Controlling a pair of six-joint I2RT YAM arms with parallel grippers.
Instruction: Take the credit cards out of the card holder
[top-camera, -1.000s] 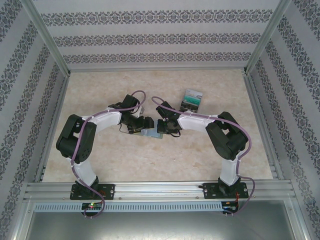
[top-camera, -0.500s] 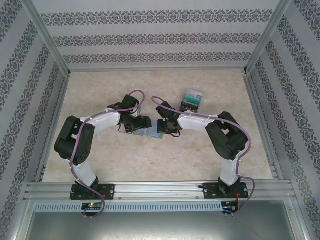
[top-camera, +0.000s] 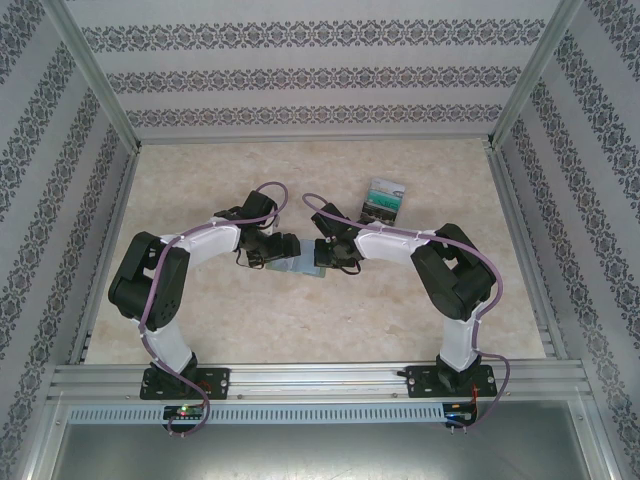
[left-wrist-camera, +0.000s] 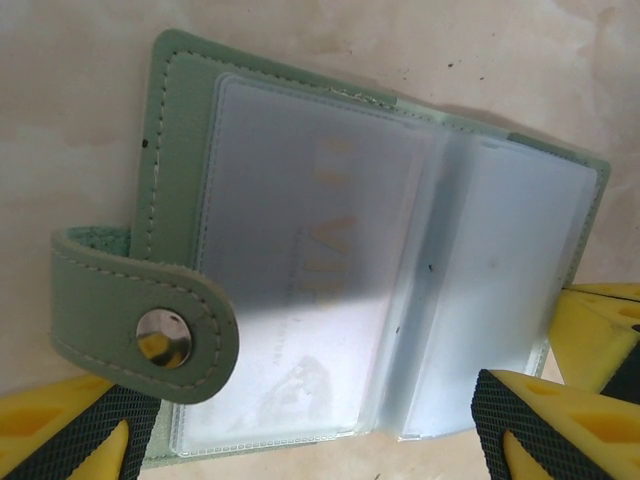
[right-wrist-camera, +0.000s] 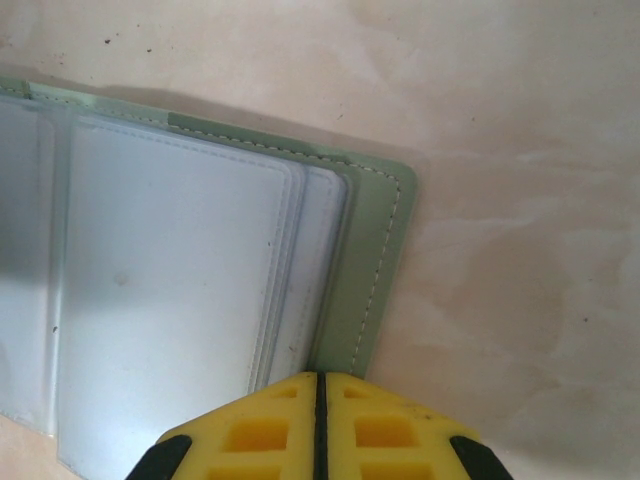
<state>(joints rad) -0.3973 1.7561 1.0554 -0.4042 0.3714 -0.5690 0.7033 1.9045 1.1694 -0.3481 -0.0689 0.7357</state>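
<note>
The grey-green card holder (top-camera: 303, 267) lies open on the table between both grippers. In the left wrist view its cover (left-wrist-camera: 178, 120) frames cloudy plastic sleeves, and a pale card (left-wrist-camera: 300, 270) with faint gold print shows through one. Its strap with a metal snap (left-wrist-camera: 160, 335) folds over the left side. My left gripper (left-wrist-camera: 310, 440) is open, a finger at each side of the holder's near edge. My right gripper (right-wrist-camera: 318, 400) is shut, its tip resting on the holder's right cover edge (right-wrist-camera: 372, 270). Credit cards (top-camera: 383, 198) with teal print lie on the table farther back right.
The marble-patterned table (top-camera: 200, 180) is boxed in by patterned walls and metal posts. The right gripper's yellow fingers (left-wrist-camera: 590, 335) sit at the holder's right edge, close to my left gripper's right finger (left-wrist-camera: 530, 415).
The left arm has shifted slightly and its gripper has edged left, away from the right gripper. The right arm and the holder have stayed put.
</note>
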